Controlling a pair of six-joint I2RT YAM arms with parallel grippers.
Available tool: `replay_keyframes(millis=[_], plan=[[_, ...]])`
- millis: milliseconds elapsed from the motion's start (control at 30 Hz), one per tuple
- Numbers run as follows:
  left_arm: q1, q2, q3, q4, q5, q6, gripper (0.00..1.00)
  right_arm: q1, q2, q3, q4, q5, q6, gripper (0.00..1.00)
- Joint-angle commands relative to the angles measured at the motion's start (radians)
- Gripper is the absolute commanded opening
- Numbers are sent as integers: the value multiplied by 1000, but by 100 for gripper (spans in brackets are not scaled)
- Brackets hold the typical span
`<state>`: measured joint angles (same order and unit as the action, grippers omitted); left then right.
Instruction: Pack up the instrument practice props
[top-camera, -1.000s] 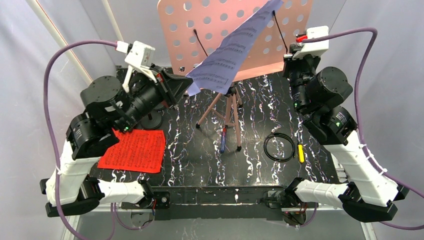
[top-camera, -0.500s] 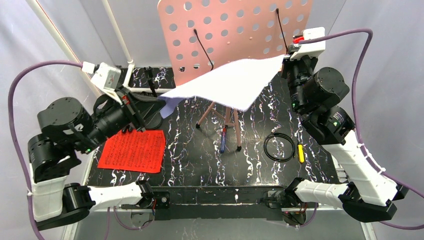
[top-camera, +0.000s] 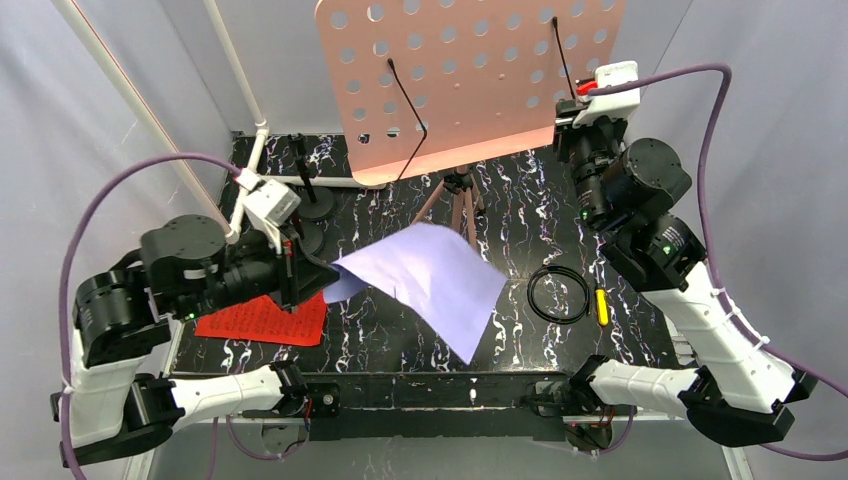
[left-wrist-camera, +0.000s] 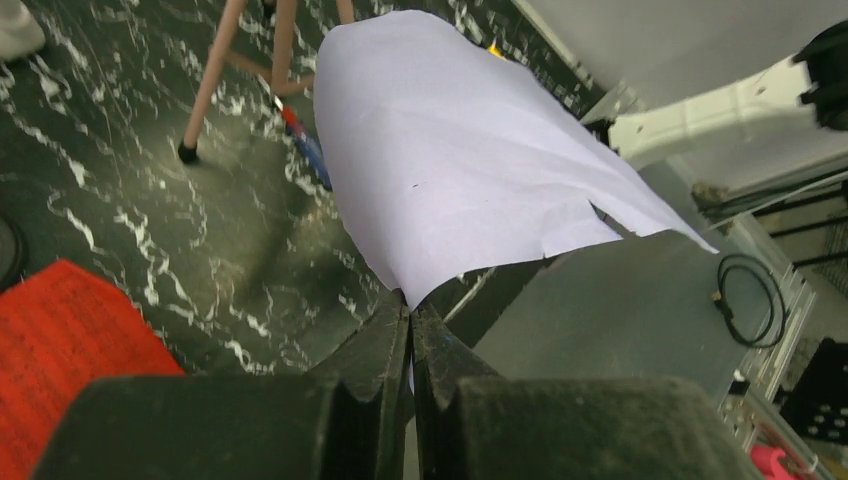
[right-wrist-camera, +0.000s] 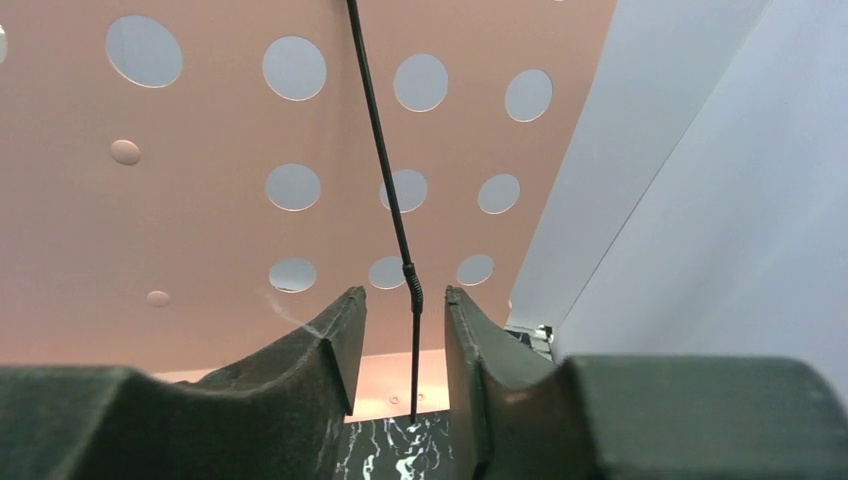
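Note:
The pink hole-punched rack (top-camera: 470, 70) stands at the back on tripod legs (top-camera: 455, 200). My left gripper (top-camera: 328, 282) (left-wrist-camera: 411, 305) is shut on a corner of the white music sheet (top-camera: 430, 280) (left-wrist-camera: 460, 170), which hangs low over the middle of the table. Below my left arm the red sheet (top-camera: 265, 320) (left-wrist-camera: 60, 340) lies flat on the table. Two black microphones (top-camera: 312, 208) stand at the back left. My right gripper (top-camera: 572, 128) (right-wrist-camera: 405, 300) is open at the rack's right side. The rack's thin black wire clip (right-wrist-camera: 385, 170) runs between its fingers without touching them.
A black cable ring (top-camera: 558, 294) and a small yellow object (top-camera: 601, 306) lie at the right. A blue and red screwdriver (left-wrist-camera: 305, 150) lies by the tripod feet. The white pipe frame (top-camera: 235, 75) rises at the back left. Grey curtains close in both sides.
My right gripper opened and let go of the white sheet. My left arm drew the sheet off the rack, down and toward the front of the table.

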<state>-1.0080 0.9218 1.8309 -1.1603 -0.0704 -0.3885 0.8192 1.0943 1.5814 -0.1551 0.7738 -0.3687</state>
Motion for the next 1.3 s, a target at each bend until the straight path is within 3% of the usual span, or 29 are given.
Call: replay_keyframes(millis=[0,400,500,667,1000,1267], plan=[[1,11,-70,-77,21,-37,0,1,-36,-5,27,-46,1,47],[11,161,-286,-59,-11,-64,0,1,-152,-95,-21,-145,22,97],[66,198,-325,-40,12,-45,0,1,-182,-117,-33,-154,29,99],[247,192,-442,32,158,-10,0,1,-265,-186,-31,-163,60,99],[705,98,-659,87,298,22,0,1,-385,-279,-93,-162,114,99],[1109,48,-777,251,556,-150,0,1,-450,-352,-145,-170,165,99]])
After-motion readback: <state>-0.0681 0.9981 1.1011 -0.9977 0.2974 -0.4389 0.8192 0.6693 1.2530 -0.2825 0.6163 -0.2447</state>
